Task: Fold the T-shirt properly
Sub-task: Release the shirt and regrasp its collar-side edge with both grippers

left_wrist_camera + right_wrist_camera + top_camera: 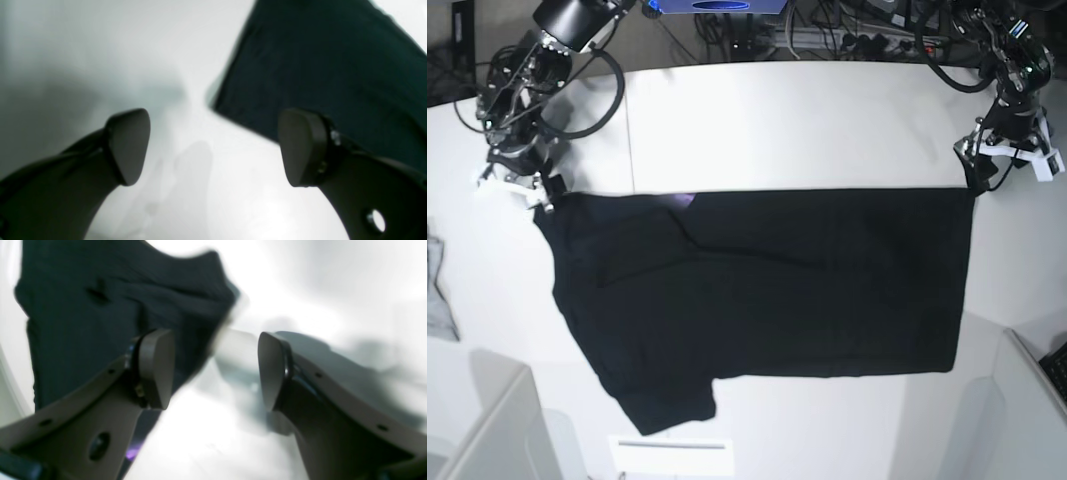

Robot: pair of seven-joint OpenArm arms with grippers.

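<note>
White table (807,110) carries the flat black T-shirt (767,290), cables crowd its far edge, both wrist views blur, and left gripper (213,146) and right gripper (215,370) gape empty.

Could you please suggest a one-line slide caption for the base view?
Black T-shirt lying folded on the white table, both open grippers, left and right, at its far corners.
</note>
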